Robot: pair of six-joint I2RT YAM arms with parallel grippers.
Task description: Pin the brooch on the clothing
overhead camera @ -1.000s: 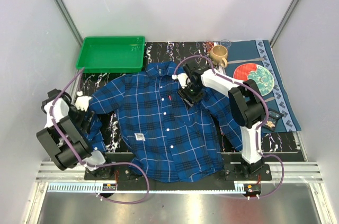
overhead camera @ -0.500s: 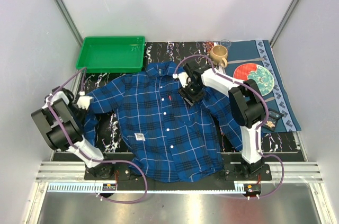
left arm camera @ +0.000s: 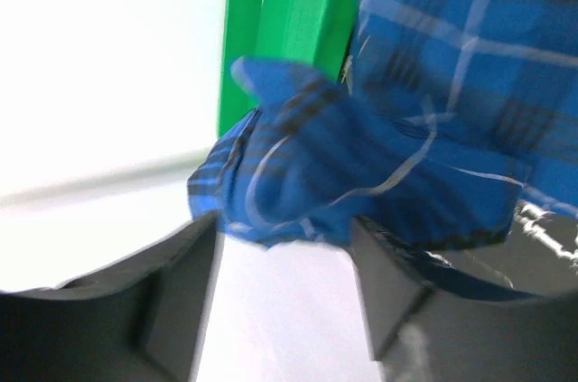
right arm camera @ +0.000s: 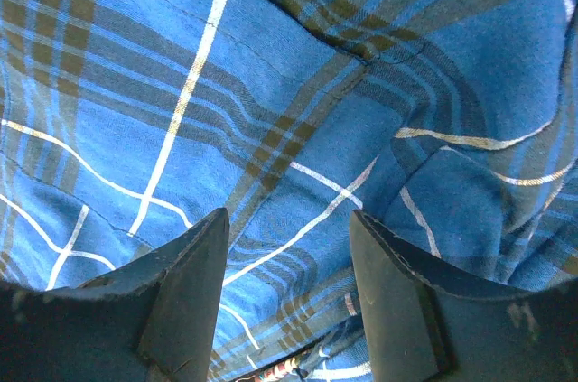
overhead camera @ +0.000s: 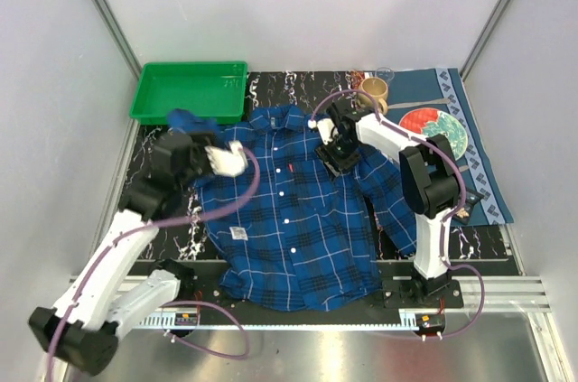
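The plaid shirt point(overhead camera: 289, 219) lies spread face up on the dark marbled worktop point(overhead camera: 181, 210), collar towards the back and buttons down the middle. Over on the left, the left claw point(overhead camera: 185, 135) is up near the corner of the green tray point(overhead camera: 190, 91), with the shirt's sleeve bunched between its fingers point(left arm camera: 172, 283). They look spread, but the wrist view is blurred and I cannot tell whether they actually grip the cloth. The right claw point(overhead camera: 341, 154) hangs just over the shirt's chest, near the collar, its fingers point(right arm camera: 181, 283) apart with only plaid fabric beneath. The brooch point(overhead camera: 466, 211) shows as a pale speck on a small dark pad at the edge of the blue mat point(overhead camera: 488, 192), just beside the right arm and well apart from both claws.
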